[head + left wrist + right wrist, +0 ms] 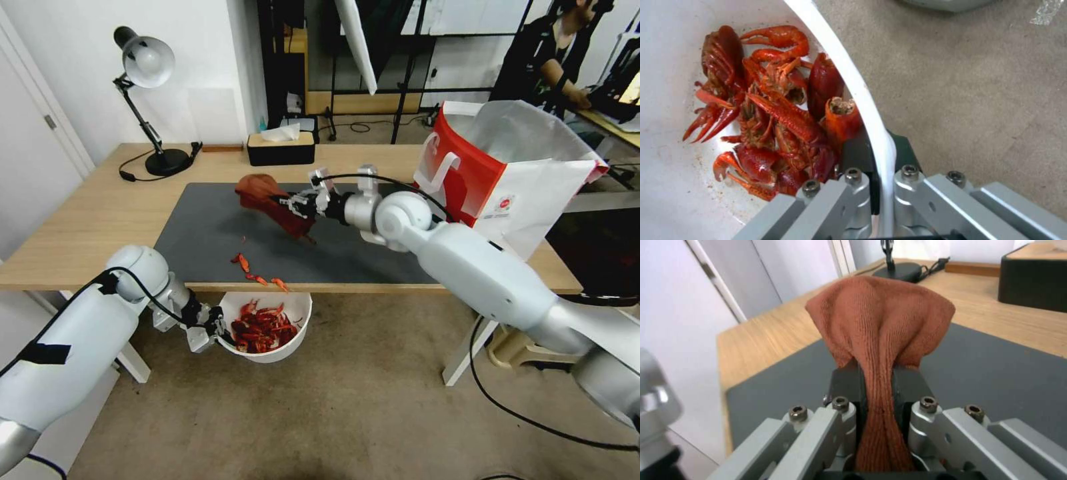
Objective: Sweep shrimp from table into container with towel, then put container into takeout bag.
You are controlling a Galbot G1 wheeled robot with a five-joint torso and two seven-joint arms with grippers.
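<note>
My left gripper is shut on the rim of the white container, held just below the table's front edge. The container holds a heap of red shrimp, seen close up as shrimp against the container wall, pinched by my left gripper. A few shrimp still lie on the grey mat near the front edge. My right gripper is shut on the rust-red towel, lifted above the mat's middle; the towel bunches out of the gripper. The takeout bag stands open at the table's right end.
A desk lamp stands at the table's back left and a black tissue box at the back middle. Carpeted floor lies below the container. A white table leg is at the right.
</note>
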